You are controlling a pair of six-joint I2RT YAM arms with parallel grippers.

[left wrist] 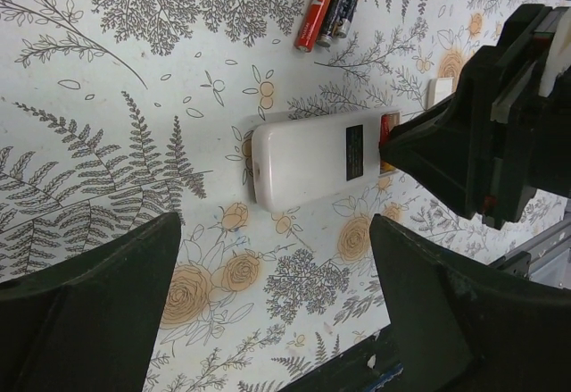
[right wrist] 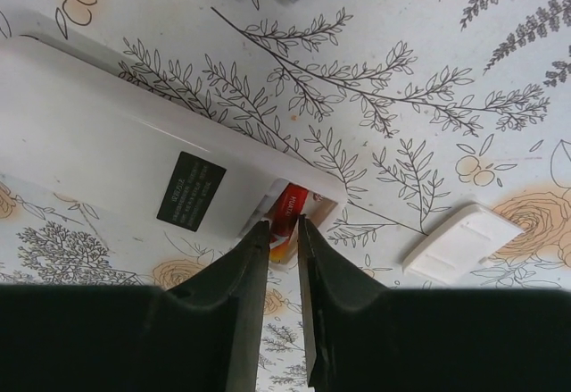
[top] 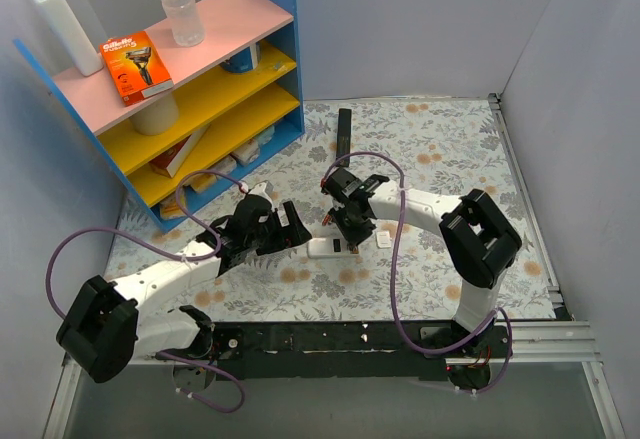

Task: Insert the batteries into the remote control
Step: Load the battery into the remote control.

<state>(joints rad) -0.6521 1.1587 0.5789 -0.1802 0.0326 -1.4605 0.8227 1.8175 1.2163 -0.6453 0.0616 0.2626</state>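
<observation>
The remote control [left wrist: 308, 160] lies white back up on the table [left wrist: 134, 97]. The right gripper [right wrist: 284, 231] is closed narrowly on a red-orange battery [right wrist: 290, 206] in the open compartment at the remote's end edge. The left gripper [left wrist: 277, 321] hangs wide open and empty above the other end. The loose batteries [left wrist: 330, 10] and the small cover [right wrist: 462, 242] lie apart from the remote, with bare table between.

You see the remote control's [left wrist: 312, 160] back as smooth white plastic with a faint sheen. Its label [left wrist: 354, 151] is matt black. The batteries [left wrist: 332, 8] show glossy wrap and bare metal ends. The table cover [left wrist: 134, 97] is matt and printed. The left fingers [left wrist: 98, 312] are matt black plastic.
</observation>
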